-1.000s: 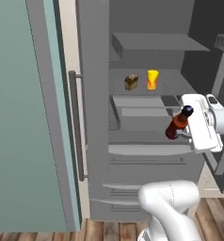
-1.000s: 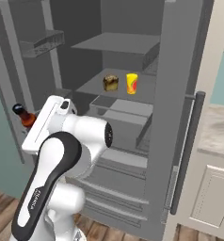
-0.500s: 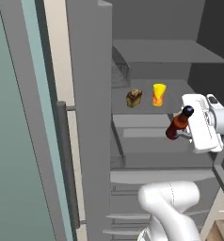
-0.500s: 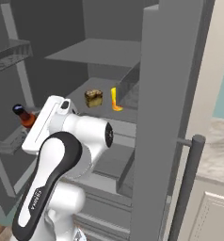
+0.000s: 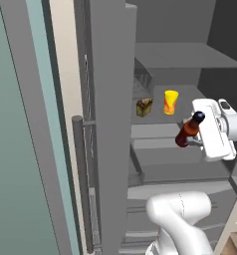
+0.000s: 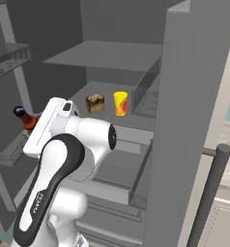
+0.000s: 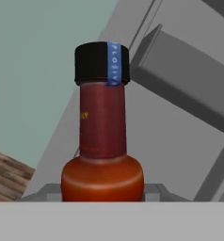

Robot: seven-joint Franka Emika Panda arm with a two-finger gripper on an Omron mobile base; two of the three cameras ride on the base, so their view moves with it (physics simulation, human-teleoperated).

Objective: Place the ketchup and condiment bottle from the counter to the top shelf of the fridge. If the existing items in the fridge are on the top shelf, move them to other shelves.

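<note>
A pale teal wall stands left of the grey appliance, with wood-plank floor below.

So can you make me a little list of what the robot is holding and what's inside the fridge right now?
holding: the hand is shut on the dark bottle, black cap up
fridge: open
shelf with things: a middle shelf, below the top shelf
on that shelf: brown lump and yellow cup, side by side
top shelf: nothing seen on it
bottle put away: not yet

Flat, even rendered light; soft, slightly blurry.
</note>
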